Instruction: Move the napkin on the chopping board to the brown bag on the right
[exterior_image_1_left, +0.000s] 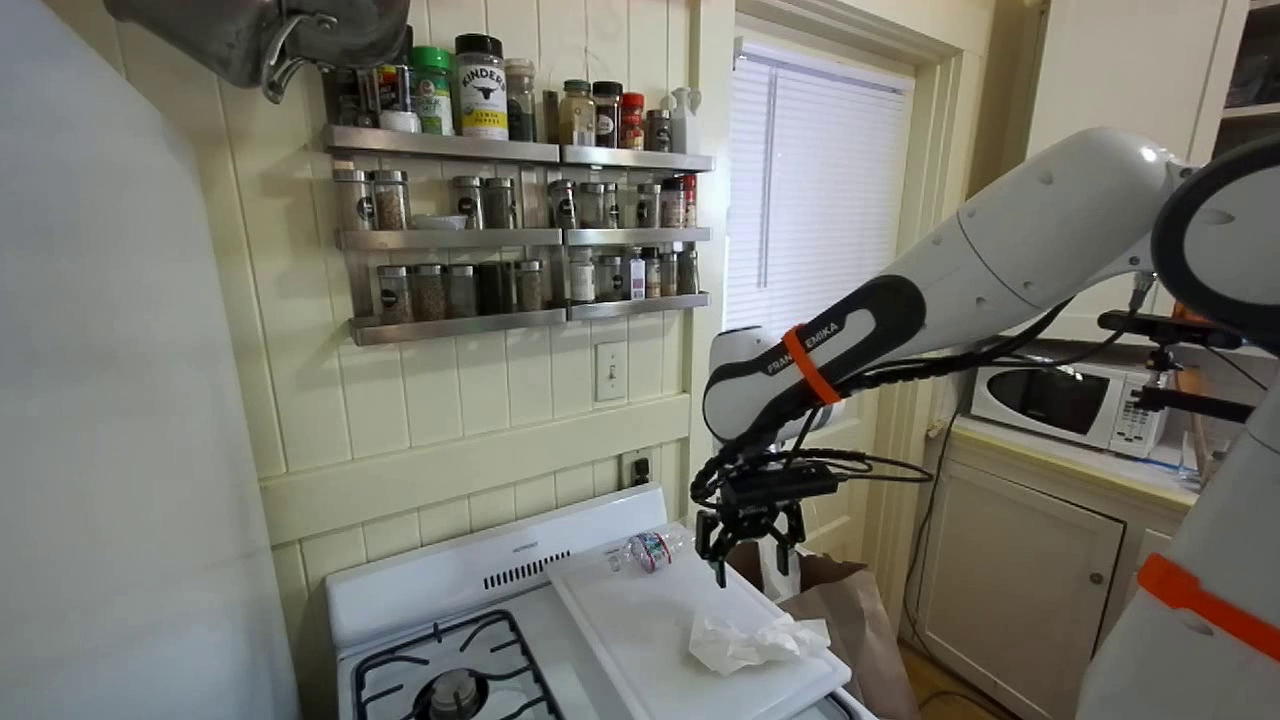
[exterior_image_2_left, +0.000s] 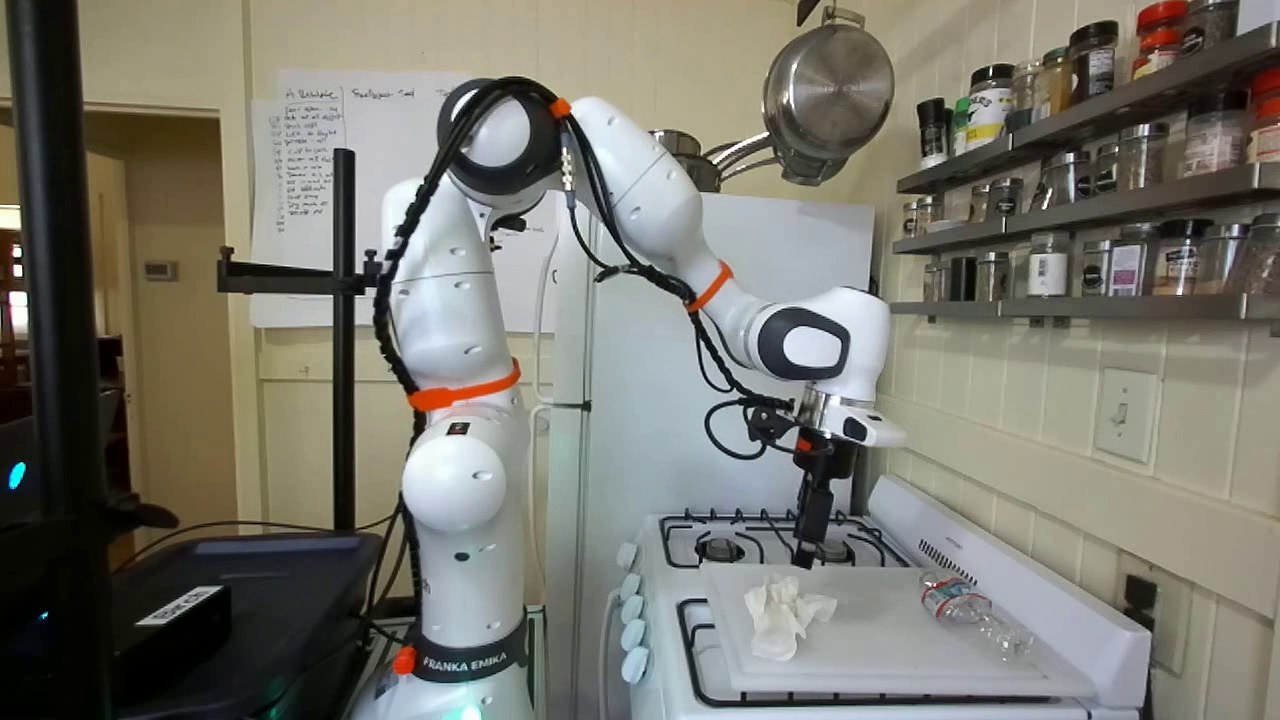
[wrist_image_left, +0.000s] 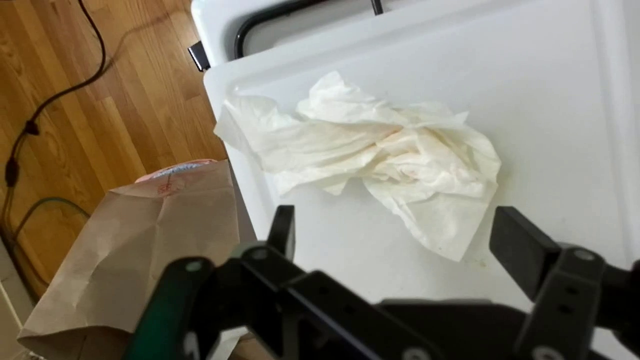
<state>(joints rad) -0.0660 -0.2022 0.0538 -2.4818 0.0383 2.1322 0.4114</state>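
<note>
Looking down through the wrist view, I have the gripper (wrist_image_left: 397, 235) above the chopping board (wrist_image_left: 550, 125), fingers (wrist_image_left: 282, 231) spread wide, nothing held. Nearest, on the board below, is the napkin (wrist_image_left: 370, 145), a crumpled white wad mostly ahead of the fingertips; only a corner pokes btwn them in that view.

Step in hand, imo: line up & grasp. I'd shift a bit toward the front edge of the stove (exterior_image_1_left: 553, 628) so the bunched part sits midway btwn the fingers, then go straight down. That bunch is prob. the best grip; the thin tail reaching the board's edge might tear or slip. Tips shd stop abt at board level: too high & I pinch only a peak, too low & I press on the board, which could slide. Close slow, lift a little, check the wad hangs from both fingers before any sideways move.

Next out, beside the stove, is the brown bag (wrist_image_left: 165, 225), mouth partly hidden behind the gripper in the wrist view. In an exterior view a white item (exterior_image_1_left: 778, 590) shows at that mouth, can't tell what, so I'd want clearance over the rim & a release well inside. Farther off, by the stove's back panel, a clear bottle (exterior_image_2_left: 950, 598) lies on the board; steer clear.
</note>
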